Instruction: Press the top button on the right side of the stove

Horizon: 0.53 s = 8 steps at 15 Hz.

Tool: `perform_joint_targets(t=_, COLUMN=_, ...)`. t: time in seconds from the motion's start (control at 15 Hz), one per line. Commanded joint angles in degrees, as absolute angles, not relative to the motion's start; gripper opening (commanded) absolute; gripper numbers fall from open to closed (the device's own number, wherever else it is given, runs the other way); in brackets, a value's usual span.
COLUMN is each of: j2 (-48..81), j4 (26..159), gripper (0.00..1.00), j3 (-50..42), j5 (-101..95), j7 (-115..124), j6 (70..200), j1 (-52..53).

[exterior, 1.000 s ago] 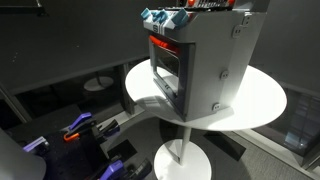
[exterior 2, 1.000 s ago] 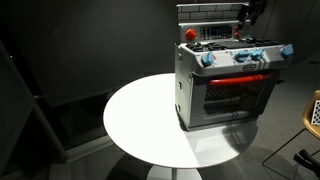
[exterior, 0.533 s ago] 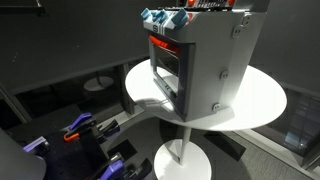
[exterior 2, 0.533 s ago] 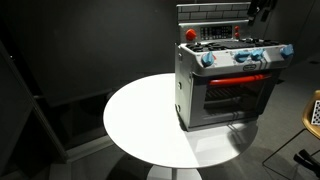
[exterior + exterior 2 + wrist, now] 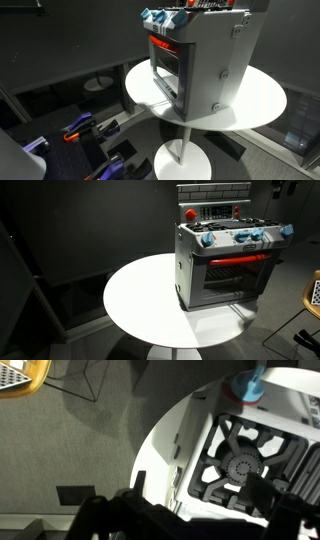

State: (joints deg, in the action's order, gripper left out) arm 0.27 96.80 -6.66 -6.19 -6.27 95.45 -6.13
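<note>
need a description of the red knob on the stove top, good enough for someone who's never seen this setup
In an exterior view, a grey toy stove stands at the edge of a round white table. The red knob sits on the stove's top, at the back corner on the image-left. It is the biggest round red part: the blue knobs line the front, and the red bar on the oven door is long.

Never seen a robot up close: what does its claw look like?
Little shows. In the wrist view the claw is a black, blocky silhouette along the bottom edge; no cables or markings can be made out. In an exterior view it is just a dark shape at the top corner.
</note>
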Motion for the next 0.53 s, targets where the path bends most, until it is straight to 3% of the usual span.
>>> perform_joint_targets(t=0.0, j2=-4.71, j4=100.48, gripper=1.00, j3=-6.95, j5=-4.20, j7=-5.79, j6=91.68, j1=-6.59)
perform_joint_targets(t=0.47, j2=-10.91, j4=105.99, gripper=1.00, j3=-7.67, j5=-4.12, j7=-5.29, j6=91.45, j1=-6.62)
